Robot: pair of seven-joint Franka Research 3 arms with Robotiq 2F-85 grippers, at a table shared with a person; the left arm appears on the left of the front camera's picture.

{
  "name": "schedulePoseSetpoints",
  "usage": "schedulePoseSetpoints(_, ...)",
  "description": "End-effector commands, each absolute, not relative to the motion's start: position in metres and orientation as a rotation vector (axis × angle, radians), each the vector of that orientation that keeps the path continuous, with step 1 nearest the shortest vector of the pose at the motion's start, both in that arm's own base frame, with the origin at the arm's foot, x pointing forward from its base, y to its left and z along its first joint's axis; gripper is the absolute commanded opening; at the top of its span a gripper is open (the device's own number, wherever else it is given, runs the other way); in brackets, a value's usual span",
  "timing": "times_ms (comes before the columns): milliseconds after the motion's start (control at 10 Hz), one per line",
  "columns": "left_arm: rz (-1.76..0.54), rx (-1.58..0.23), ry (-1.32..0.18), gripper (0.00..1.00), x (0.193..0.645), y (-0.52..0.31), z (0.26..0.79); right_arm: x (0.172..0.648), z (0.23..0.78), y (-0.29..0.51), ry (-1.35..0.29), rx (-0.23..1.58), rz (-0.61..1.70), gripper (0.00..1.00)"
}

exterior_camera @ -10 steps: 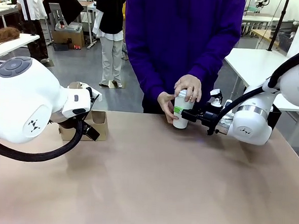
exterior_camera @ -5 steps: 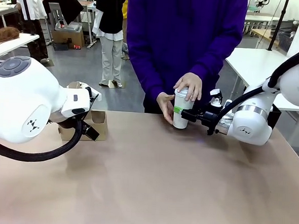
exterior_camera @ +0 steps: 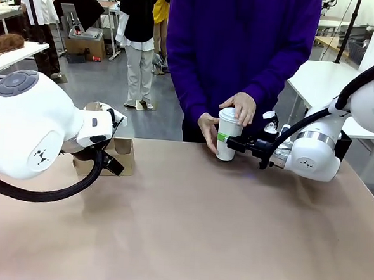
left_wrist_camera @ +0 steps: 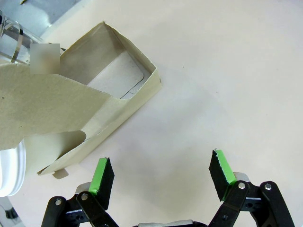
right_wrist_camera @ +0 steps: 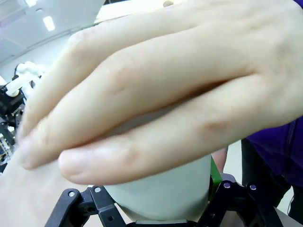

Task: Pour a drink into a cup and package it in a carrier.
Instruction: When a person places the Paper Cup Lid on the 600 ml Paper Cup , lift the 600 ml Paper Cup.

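The tall white cup (exterior_camera: 227,131) stands at the far table edge with a lid on it. My right gripper (exterior_camera: 227,141) is shut on the cup's lower half. The person's one hand (exterior_camera: 240,108) rests on the lid, the other hand (exterior_camera: 207,131) cups its side. In the right wrist view that upper hand (right_wrist_camera: 165,94) covers most of the cup (right_wrist_camera: 161,194). The brown cardboard carrier (exterior_camera: 122,155) sits at the left, partly behind my left arm. My left gripper (left_wrist_camera: 161,172) hangs open over bare table beside the carrier (left_wrist_camera: 94,94). The drink is hidden.
A clear jug with a metal band (left_wrist_camera: 12,38) peeks in behind the carrier, and a white rounded lid edge (left_wrist_camera: 9,172) lies beside it. The brown table (exterior_camera: 181,228) stretches bare across the middle and front. Other tables and people stand beyond the far edge.
The person's body has shifted a little to the right and the upper hand has resettled on the lid. Both arms and the cup have stayed put.
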State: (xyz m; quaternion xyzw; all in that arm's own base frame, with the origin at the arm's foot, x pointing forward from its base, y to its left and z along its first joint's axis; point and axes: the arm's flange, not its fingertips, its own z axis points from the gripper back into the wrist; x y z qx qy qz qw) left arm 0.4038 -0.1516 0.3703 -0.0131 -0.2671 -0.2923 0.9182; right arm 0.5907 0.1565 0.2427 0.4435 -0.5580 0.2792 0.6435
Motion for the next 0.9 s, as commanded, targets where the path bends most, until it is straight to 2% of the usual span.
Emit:
schedulePoseSetpoints(0, -0.601, -0.029, -0.55, 1.0, 0.4036, -0.1516, 0.3706, 0.5896, 0.249, 0.1582, -1.284, 1.012, 0.635, 0.8)
schedulePoseSetpoints(800, -0.601, -0.029, -0.55, 1.0, 0.4036, -0.1516, 0.3706, 0.5896, 0.249, 0.1582, -1.284, 1.012, 0.635, 0.8)
